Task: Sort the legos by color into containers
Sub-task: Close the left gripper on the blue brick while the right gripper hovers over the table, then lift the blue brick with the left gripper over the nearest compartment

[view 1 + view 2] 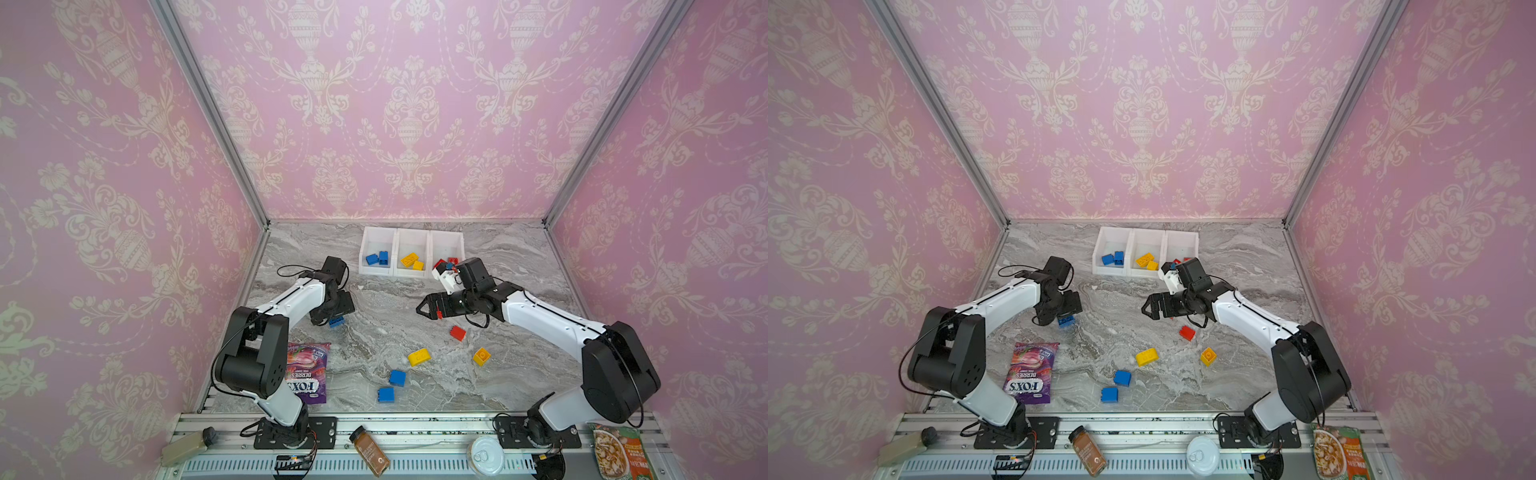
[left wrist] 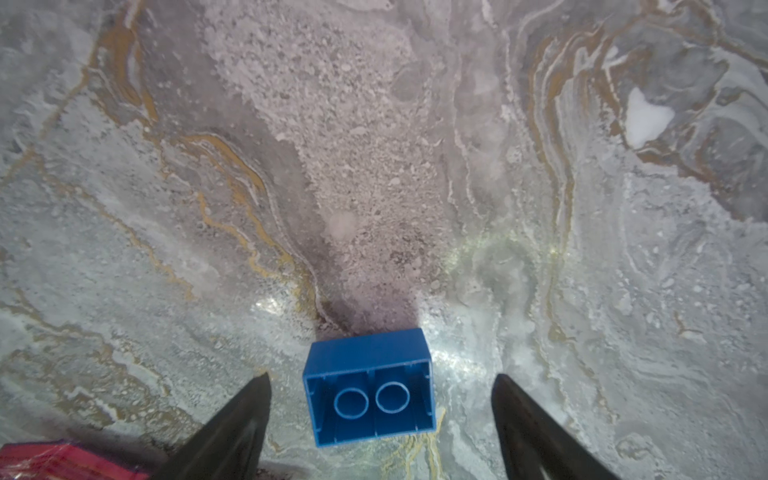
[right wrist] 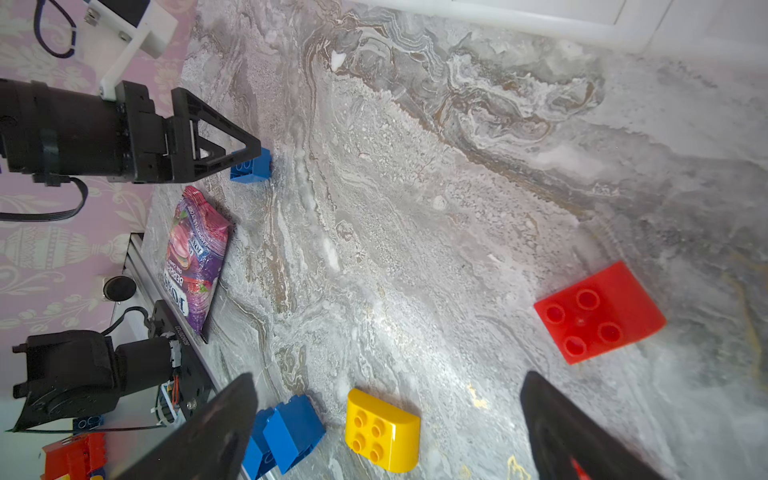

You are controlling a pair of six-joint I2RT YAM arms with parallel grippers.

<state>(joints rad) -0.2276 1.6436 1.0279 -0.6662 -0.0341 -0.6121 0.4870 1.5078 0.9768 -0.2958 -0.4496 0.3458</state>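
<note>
My left gripper (image 2: 382,375) is open and low over the table, its two fingers on either side of a blue lego (image 2: 368,386) that lies on its side with the hollow underside showing. There is a gap on both sides. In both top views this lego (image 1: 336,321) (image 1: 1066,320) pokes out under the gripper. My right gripper (image 1: 424,309) (image 3: 386,376) hangs open and empty above mid-table. Loose legos lie near the front: red (image 1: 457,333), two yellow (image 1: 419,357) (image 1: 481,356) and two blue (image 1: 397,377) (image 1: 386,394). The containers (image 1: 411,239) at the back hold blue (image 1: 377,258), yellow (image 1: 411,260) and red (image 1: 446,262) legos, the red partly hidden.
A purple candy bag (image 1: 305,372) lies by the left arm's base. On the front rail lie a spice jar (image 1: 370,451), a round white tub (image 1: 485,456) and a food packet (image 1: 619,453). Pink walls close in three sides.
</note>
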